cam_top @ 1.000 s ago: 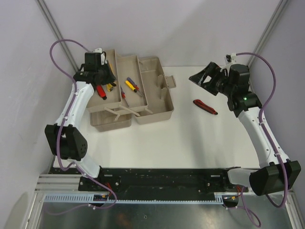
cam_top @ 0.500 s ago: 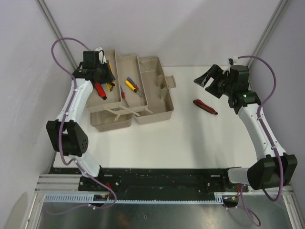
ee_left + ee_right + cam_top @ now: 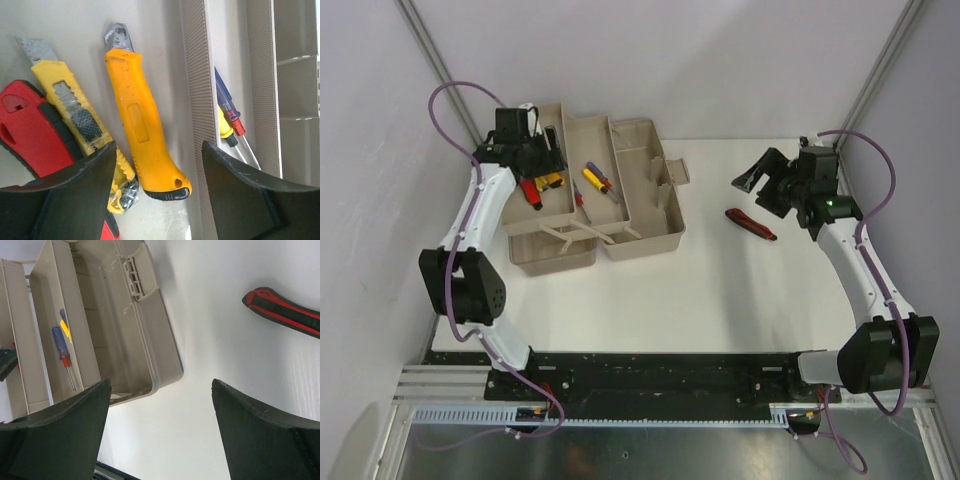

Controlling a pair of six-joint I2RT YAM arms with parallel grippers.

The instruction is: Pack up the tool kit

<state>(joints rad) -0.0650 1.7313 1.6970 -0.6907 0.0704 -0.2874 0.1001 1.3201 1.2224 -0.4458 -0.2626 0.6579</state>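
White table [image 3: 720, 290] and pale walls frame the scene. The beige toolbox [image 3: 642, 225] stands open at the back left with its trays spread out. One red-and-black cutter [image 3: 750, 224] lies alone on the table to the right of it, well apart from the box.

We judge this loose cutter to be light and stiff, a flat plastic handle that could skid on the smooth tabletop if nudged from the side. The best hold looks to be across its narrow width near the middle of the handle, so it stays level when lifted. We cannot tell whether its blade is out.

Our left gripper [image 3: 158, 145] hangs low over the far-left tray [image 3: 75, 25] with its fingers wide apart. The butt end of the yellow cutter [image 3: 142, 125] lies on the tray floor in the gap between them, and neither finger appears to touch it. Beside it rest a slimmer yellow knife [image 3: 75, 110] and a red-handled tool [image 3: 30, 125]. The screwdrivers [image 3: 598, 180] sit in the next tray over.

Our right gripper [image 3: 160, 385] hovers above the table near the loose cutter, fingers spread wide and holding nothing.
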